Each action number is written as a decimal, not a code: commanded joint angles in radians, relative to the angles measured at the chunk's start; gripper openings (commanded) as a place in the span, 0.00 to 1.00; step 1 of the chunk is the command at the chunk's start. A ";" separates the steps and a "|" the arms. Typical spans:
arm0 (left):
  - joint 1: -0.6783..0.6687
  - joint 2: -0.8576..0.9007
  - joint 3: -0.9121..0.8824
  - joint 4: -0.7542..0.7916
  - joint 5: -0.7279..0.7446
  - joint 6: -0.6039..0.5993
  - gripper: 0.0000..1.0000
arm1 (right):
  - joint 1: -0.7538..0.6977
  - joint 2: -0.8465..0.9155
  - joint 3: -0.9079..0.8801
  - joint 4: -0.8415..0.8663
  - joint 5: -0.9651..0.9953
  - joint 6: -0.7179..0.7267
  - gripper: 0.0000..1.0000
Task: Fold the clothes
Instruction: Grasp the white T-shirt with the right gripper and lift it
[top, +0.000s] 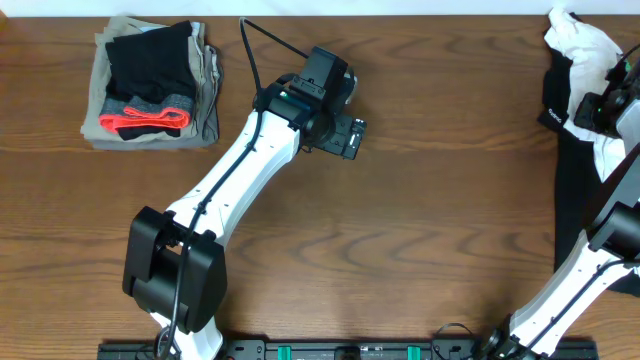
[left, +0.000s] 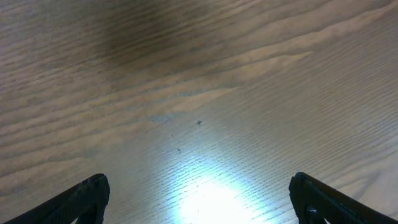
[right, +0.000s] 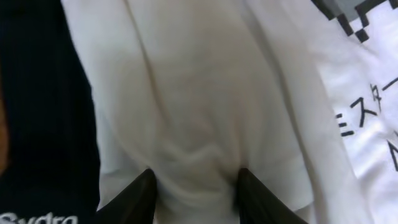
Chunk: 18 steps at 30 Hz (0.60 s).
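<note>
R gripper fingers closing on a soft puckered ridge of the white T-shirt, which sits crumpled at the far right corner of the desk, over a black shirt w/ small white logo along the right edge. L gripper spread wide over bare woodgrain, holding nothing. Neat folded stack at far left corner

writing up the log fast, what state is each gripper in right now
left gripper: open, holding nothing, over bare table
right gripper: partly open, closing on a fold of the white shirt
</note>
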 joint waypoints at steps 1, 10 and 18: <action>0.002 0.013 -0.006 0.002 -0.013 -0.010 0.94 | -0.003 0.023 0.016 0.004 -0.007 0.004 0.11; 0.002 0.013 -0.006 0.002 -0.013 -0.010 0.94 | -0.003 0.006 0.024 0.006 -0.009 0.014 0.01; 0.002 0.013 -0.006 0.005 -0.013 -0.009 0.94 | -0.002 -0.128 0.025 -0.018 -0.020 0.015 0.01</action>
